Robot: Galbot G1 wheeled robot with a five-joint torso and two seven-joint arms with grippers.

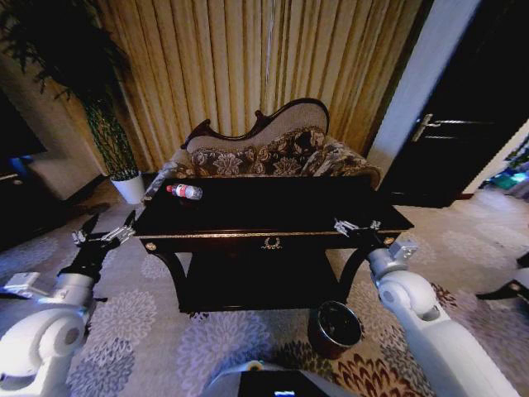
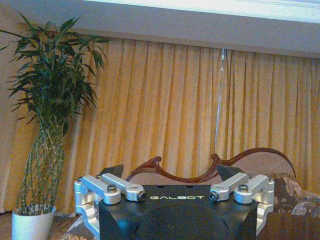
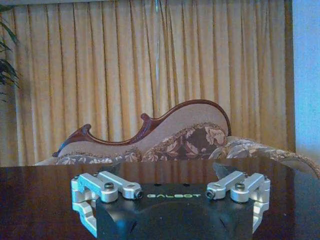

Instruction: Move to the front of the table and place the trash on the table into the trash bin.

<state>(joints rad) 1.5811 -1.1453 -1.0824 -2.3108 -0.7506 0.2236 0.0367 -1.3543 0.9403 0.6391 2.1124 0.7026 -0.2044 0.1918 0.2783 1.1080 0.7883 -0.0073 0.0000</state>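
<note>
Bottle (image 1: 184,191) lies at the bench's (image 1: 273,217) far-left corner — left gripper (image 1: 102,236) hovers off that end, right gripper (image 1: 355,227) over the front-right edge, both spread empty. Risk: it rolls when nudged — missing the bin (image 1: 335,327) below.

Both arms reach forward, low and apart; left gripper (image 1: 104,232) and right gripper (image 1: 357,225) spread wide, holding nothing

Head view looks down on the table (image 1: 273,211); both wrist views share the sofa (image 3: 170,140)
</note>
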